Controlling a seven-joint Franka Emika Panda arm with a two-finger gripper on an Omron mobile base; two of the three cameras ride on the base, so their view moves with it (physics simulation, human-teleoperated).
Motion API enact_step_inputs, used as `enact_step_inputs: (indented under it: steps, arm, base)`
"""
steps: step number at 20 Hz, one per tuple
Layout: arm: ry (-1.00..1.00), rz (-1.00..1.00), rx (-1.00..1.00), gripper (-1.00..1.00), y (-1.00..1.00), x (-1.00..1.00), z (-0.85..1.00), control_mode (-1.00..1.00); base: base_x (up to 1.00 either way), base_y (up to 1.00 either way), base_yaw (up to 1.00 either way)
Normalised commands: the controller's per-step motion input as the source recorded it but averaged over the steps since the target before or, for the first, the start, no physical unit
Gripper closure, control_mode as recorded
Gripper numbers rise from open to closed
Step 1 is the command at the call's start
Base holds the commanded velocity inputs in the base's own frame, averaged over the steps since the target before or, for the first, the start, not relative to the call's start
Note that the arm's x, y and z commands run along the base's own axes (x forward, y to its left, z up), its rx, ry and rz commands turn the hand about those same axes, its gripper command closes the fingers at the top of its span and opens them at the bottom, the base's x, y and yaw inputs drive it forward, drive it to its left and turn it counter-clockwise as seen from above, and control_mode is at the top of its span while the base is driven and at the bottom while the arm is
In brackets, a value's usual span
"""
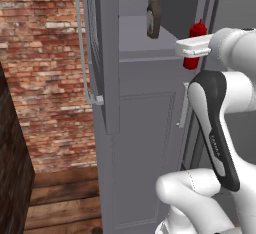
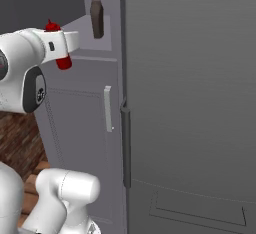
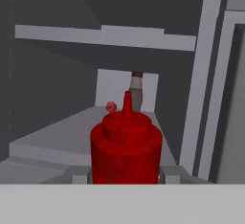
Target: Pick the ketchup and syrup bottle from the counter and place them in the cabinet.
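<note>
- The ketchup [image 3: 126, 146] is clamped upright between the jaws of the gripper [image 1: 192, 53], pincer closed narrow on the bottle's body.
- The red bottle is held at the front edge of the inner shelf [image 1: 135, 40], at the open cabinet [image 1: 145, 128].
- The syrup bottle [image 1: 153, 14] is seen standing upright farther back on that shelf, apart from the ketchup.
- The cabinet door [image 1: 102, 53] is swung open, its long silver handle [image 1: 82, 43] facing the brick wall [image 1: 45, 78].
</note>
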Motion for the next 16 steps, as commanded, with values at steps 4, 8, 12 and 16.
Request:
enact_step_inputs:
  steps: [4,8,12,16]
  arm:
    - [-0.01,0.0,0.0,1.0,0.0,0.09,0.24,-1.0]
    - [0.0,0.0,0.0,1.0,0.0,0.18,0.11,-1.0]
    - [0.0,0.0,0.0,1.0,0.0,0.24,0.0,-1.0]
    - [0.0,0.0,0.0,1.0,0.0,0.24,0.0,-1.0]
  base:
    - [0.0,0.0,0.0]
    - [0.0,0.0,0.0]
    - [0.0,0.0,0.0]
    - [0.0,0.0,0.0]
